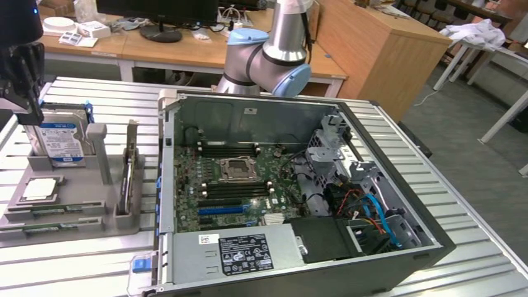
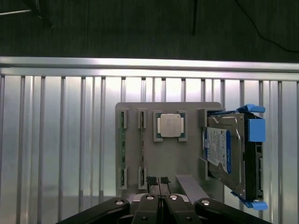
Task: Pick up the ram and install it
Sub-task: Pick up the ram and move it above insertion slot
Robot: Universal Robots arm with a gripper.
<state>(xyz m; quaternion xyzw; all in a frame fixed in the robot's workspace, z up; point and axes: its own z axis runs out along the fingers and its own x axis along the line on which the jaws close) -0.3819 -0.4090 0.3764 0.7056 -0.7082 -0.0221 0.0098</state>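
The hand (image 2: 158, 181), pressed shut and empty, hovers above a grey holder (image 2: 174, 156); the ram (image 2: 122, 149) lies slotted there, below and near it.

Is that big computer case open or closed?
Open: the computer case lies on its side with no side panel, so the motherboard and blue cables inside are plainly visible.

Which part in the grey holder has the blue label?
The hard drive, the boxy silver one standing on edge with blue brackets at its ends. The processor chip beside it lies flat, square, with a plain silver top.
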